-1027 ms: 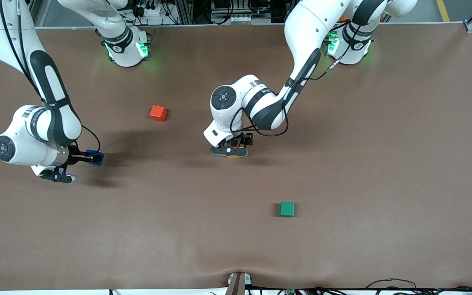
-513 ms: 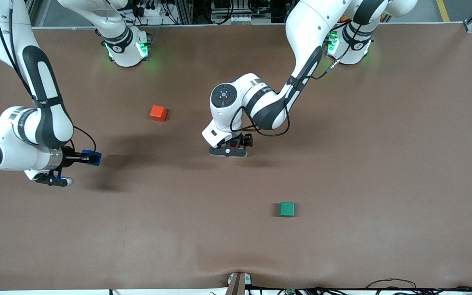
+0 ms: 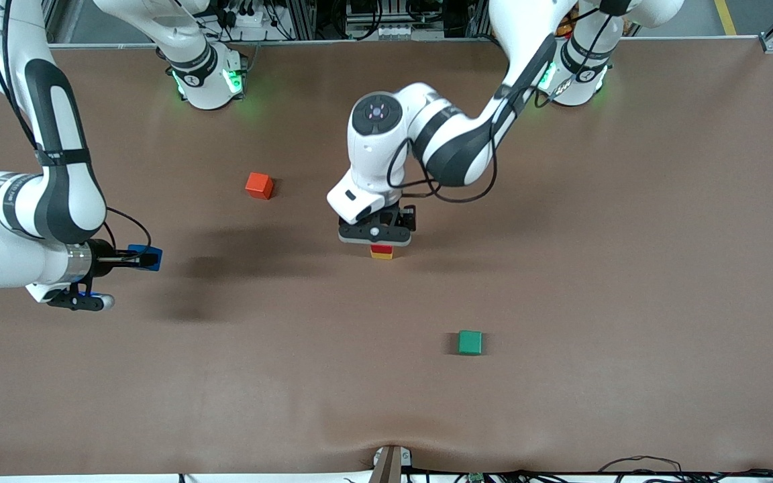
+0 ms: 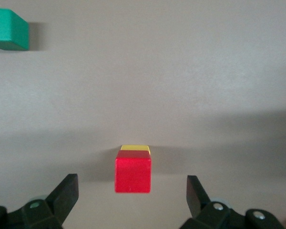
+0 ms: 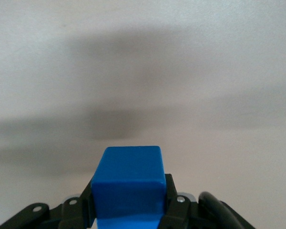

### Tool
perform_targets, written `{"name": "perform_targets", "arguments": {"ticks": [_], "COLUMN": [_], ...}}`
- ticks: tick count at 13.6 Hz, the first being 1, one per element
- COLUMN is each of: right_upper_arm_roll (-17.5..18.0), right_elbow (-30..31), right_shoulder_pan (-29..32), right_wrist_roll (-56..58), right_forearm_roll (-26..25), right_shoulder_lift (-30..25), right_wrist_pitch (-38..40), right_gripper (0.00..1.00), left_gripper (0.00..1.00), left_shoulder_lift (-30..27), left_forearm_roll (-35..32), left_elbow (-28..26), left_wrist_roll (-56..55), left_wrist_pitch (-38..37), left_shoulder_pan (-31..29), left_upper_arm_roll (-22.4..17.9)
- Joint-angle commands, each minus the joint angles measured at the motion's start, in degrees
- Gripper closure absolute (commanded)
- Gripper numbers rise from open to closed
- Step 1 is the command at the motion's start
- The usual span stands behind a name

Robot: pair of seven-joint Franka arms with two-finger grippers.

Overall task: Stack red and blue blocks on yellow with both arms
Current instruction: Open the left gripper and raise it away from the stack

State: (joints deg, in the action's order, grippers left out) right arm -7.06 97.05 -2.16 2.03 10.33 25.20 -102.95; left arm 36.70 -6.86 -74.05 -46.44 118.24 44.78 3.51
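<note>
Sitting on yellow cube (image 3: 381, 255), red block (image 4: 133, 172) — under spread left claw (image 4: 132, 200).

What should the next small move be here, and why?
Probably the left gripper should lift clear: its jaws are open, and the red block already sits on the yellow block. That would free the space over the stack for the right gripper, which holds the blue block above the table toward the right arm's end.

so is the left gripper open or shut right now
Open. The left gripper hangs over the red block, fingers spread wide and clear of it; red sits on the yellow block.
</note>
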Motion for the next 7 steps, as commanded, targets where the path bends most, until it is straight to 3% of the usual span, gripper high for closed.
{"name": "perform_targets", "arguments": {"ticks": [1,3,7], "right_upper_arm_roll": [0.0,0.0,0.0], "right_elbow": [-1.3,-1.6,-3.4], "right_shoulder_pan": [-3.7,-7.7,-14.6], "right_wrist_roll": [-3.9,-7.5,-13.7], "right_forearm_roll": [0.8,0.9,1.9], "right_shoulder_lift": [-2.3,-3.1,-2.7], "right_wrist_pitch": [2.7,2.3,0.8], "right_gripper": [0.79,0.79,0.79], "left_gripper": [0.00,0.00,0.00], "left_shoulder_lift": [-3.5,-5.8,-13.8], "left_forearm_roll": [-0.5,-0.6,-0.7], "left_elbow": [-1.0,-1.0,-1.4], "left_wrist_roll": [-1.3,-1.2,0.6], "left_wrist_pitch": [-1.2,-3.2,-14.2], "left_shoulder_pan": [0.2,0.0,-3.8], "left_upper_arm_roll": [0.1,0.0,-0.1]}}
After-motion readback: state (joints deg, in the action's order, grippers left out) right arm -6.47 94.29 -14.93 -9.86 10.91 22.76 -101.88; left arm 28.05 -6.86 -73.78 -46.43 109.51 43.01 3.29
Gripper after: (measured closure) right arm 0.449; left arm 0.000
